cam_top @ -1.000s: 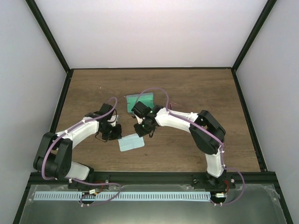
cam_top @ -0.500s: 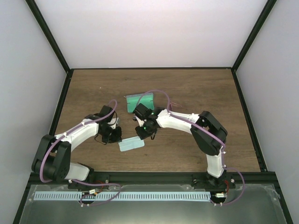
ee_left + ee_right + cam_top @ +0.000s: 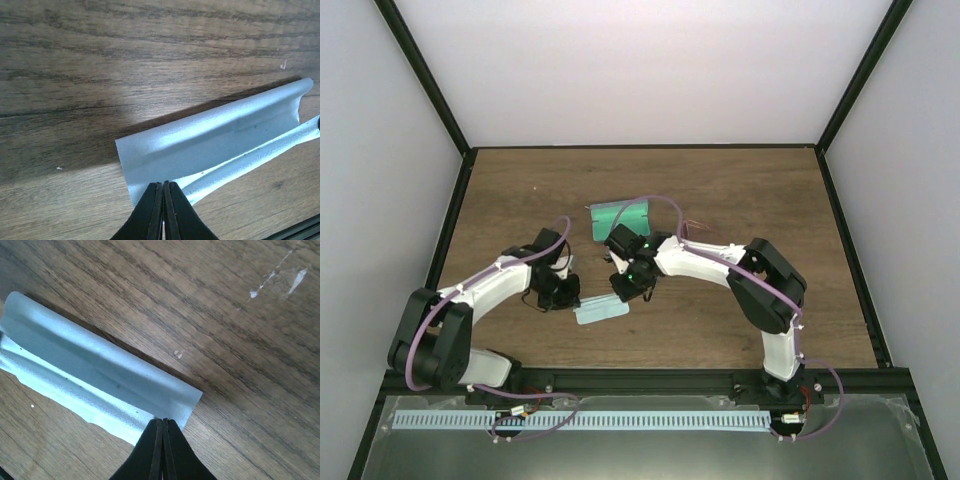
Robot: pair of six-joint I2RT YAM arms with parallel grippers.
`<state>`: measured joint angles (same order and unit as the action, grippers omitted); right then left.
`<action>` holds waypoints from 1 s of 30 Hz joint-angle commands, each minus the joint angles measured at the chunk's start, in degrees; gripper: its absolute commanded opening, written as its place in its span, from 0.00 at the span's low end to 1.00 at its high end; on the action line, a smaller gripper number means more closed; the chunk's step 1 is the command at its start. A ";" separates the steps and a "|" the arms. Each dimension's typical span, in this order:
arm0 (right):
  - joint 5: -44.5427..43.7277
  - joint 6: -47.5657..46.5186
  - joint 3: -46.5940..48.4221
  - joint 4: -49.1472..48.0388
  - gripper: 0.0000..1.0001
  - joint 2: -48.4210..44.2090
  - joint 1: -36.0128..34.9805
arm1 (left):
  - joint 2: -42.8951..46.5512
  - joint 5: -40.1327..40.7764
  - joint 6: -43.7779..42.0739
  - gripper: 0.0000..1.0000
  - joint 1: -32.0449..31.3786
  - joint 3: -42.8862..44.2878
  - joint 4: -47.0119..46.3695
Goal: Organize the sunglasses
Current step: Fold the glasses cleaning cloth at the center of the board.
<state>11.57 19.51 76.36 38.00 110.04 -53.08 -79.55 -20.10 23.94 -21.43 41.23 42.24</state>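
Note:
The pale blue cloth (image 3: 601, 312) lies on the table, folded over along its length. My left gripper (image 3: 567, 296) is shut on its left end and my right gripper (image 3: 621, 291) on its right end. In the left wrist view the shut fingertips (image 3: 163, 185) pinch the cloth's edge (image 3: 215, 135). In the right wrist view the shut fingertips (image 3: 162, 421) pinch the cloth's corner (image 3: 95, 370). The sunglasses are mostly hidden; only a thin pink-red strand (image 3: 694, 223) shows beside the right arm.
The open case with a green interior (image 3: 620, 217) lies just behind the right wrist. Black frame rails border the wooden table (image 3: 740, 190) on all sides, with white walls beyond.
Both grippers have moved toward the near edge with the cloth's far edge pinched. The cloth has folded over and looks narrower.

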 commanded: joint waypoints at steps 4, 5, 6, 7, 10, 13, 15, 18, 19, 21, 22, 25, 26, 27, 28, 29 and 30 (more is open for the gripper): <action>-0.15 -0.58 -0.10 0.63 0.02 -1.78 -0.18 | -1.76 -0.33 0.25 0.05 -0.60 -1.47 2.20; -0.11 -0.55 -0.10 0.59 0.02 -1.75 -0.20 | -2.09 -0.11 0.29 0.06 -0.62 -1.36 2.25; -0.11 -0.60 -0.12 0.59 0.02 -1.70 -0.20 | -2.38 0.11 0.29 0.08 -0.65 -1.21 2.29; -0.07 -0.61 -0.05 0.65 0.02 -1.67 -0.17 | -2.71 0.45 0.37 0.09 -0.67 -1.12 2.35; -0.21 -0.54 0.14 0.67 0.02 -1.69 -0.16 | -3.26 1.96 0.73 0.12 -0.69 -0.52 2.52; -0.06 -0.53 0.33 0.67 0.02 -1.58 -0.16 | -3.58 3.30 0.97 0.12 -0.72 0.40 2.71; 0.03 -0.59 0.32 0.67 0.02 -1.57 -0.19 | -3.70 3.57 1.00 0.12 -0.63 0.91 2.87; 0.02 -0.72 0.31 0.76 0.05 -1.42 -0.23 | -3.58 3.48 0.91 0.13 -0.71 1.25 3.00; 0.02 -0.84 0.35 0.76 0.10 -1.35 -0.19 | -3.28 3.59 0.94 0.15 -0.71 1.37 2.96; 0.14 -0.94 0.32 0.74 0.16 -1.30 -0.19 | -1.97 4.22 1.31 0.18 -0.67 1.88 2.77; 0.22 -0.92 0.37 0.73 0.18 -1.32 -0.22 | -1.51 4.67 1.52 0.20 -0.69 2.29 2.74; 0.47 -0.92 0.37 0.59 0.26 -1.39 -0.27 | -1.18 5.28 1.89 0.23 -0.69 3.95 2.32; 0.39 -0.87 0.34 0.59 0.28 -1.52 -0.21 | -1.53 5.37 1.90 0.24 -0.71 4.39 2.08; 0.17 -0.75 0.40 0.59 0.29 -1.72 -0.22 | -2.24 5.41 1.90 0.24 -0.66 5.21 1.87; -0.14 -0.68 0.39 0.62 0.29 -1.90 -0.21 | -3.09 5.28 1.82 0.25 -0.70 5.78 1.68; -0.33 -0.62 0.49 0.59 0.29 -2.07 -0.20 | -4.02 5.14 1.77 0.25 -0.68 6.44 1.33; -0.30 -0.61 0.56 0.44 0.29 -2.30 -0.24 | -4.84 4.97 1.80 0.25 -0.67 7.08 0.89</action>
<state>11.75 18.92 75.94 38.15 110.04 -53.12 -82.30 -15.44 25.36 -21.91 45.43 44.53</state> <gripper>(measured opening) 0.292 0.245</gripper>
